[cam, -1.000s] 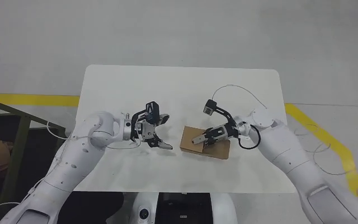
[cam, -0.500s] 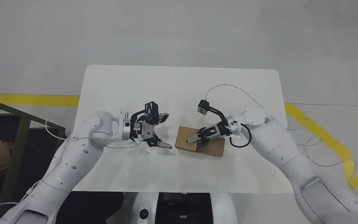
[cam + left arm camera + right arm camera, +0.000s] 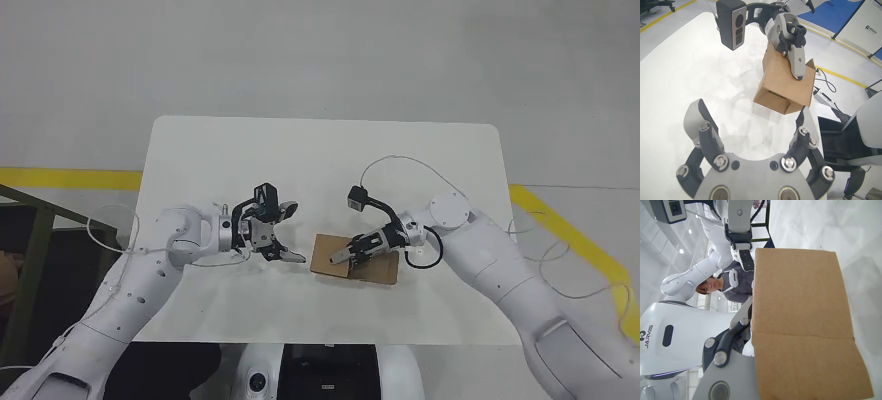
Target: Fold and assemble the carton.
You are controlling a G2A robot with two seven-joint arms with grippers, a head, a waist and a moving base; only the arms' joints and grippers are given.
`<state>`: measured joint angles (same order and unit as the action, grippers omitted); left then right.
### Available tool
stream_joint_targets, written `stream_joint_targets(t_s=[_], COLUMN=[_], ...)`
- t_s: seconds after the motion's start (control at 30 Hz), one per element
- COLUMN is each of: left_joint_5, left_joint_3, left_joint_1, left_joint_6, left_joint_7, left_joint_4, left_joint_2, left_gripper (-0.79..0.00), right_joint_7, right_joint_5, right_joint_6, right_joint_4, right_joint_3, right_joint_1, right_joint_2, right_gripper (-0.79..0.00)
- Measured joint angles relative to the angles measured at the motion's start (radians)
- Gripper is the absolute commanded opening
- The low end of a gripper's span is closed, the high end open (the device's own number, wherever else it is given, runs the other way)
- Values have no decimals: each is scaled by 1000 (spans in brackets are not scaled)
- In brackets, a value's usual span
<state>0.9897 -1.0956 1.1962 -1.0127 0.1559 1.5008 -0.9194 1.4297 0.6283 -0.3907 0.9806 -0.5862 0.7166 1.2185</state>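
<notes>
The brown carton (image 3: 368,262) is held over the middle of the table, a little towards the front, lifted and tilted, with one open end facing my left gripper (image 3: 293,233). My right gripper (image 3: 346,257) is shut on the carton's upper panel (image 3: 783,85); one grey finger (image 3: 797,62) lies on the outside and the other is hidden. In the right wrist view the carton panel (image 3: 800,313) runs alongside that gripper's finger (image 3: 745,311). My left gripper (image 3: 751,108) stands open a short way left of the carton, holding nothing.
The white table (image 3: 320,160) has free room at the back and left. A thin white cable (image 3: 420,162) loops over its back right part. The front edge runs well below the carton.
My right arm has carried the carton leftwards, closer to my left gripper. The left gripper has drawn back slightly and stays open.
</notes>
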Motion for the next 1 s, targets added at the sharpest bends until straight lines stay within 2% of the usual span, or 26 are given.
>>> stream_joint_targets(t_s=[0.4,0.6,0.63,0.67,0.7,0.73,0.77,1.0], left_joint_5=[324,425,438,454,465,474,481,505], left_joint_3=[55,61,60,58,56,54,52,29], left_joint_1=[22,25,27,29,32,34,37,56], left_joint_6=[5,27,30,35,38,40,41,45], left_joint_7=[-362,-476,-488,-502,-512,-521,-529,-558], left_joint_4=[-84,-111,-112,-113,-114,-115,-116,-100], left_joint_2=[-13,-13,-12,-11,-9,-8,-7,1], left_gripper=[0,0,0,0,0,0,0,0], right_joint_7=[-19,-23,-26,-30,-33,-36,-39,-70], right_joint_5=[69,74,73,72,71,69,66,31], right_joint_6=[-20,-23,-26,-30,-34,-36,-39,-71], right_joint_4=[-114,-172,-183,-197,-208,-219,-230,-284], right_joint_3=[81,118,123,131,136,141,147,171], right_joint_1=[-42,-67,-71,-76,-80,-84,-87,-123], right_joint_2=[57,84,89,95,99,104,108,121], right_gripper=[-785,-785,-763,-631,-545,-366,0,0])
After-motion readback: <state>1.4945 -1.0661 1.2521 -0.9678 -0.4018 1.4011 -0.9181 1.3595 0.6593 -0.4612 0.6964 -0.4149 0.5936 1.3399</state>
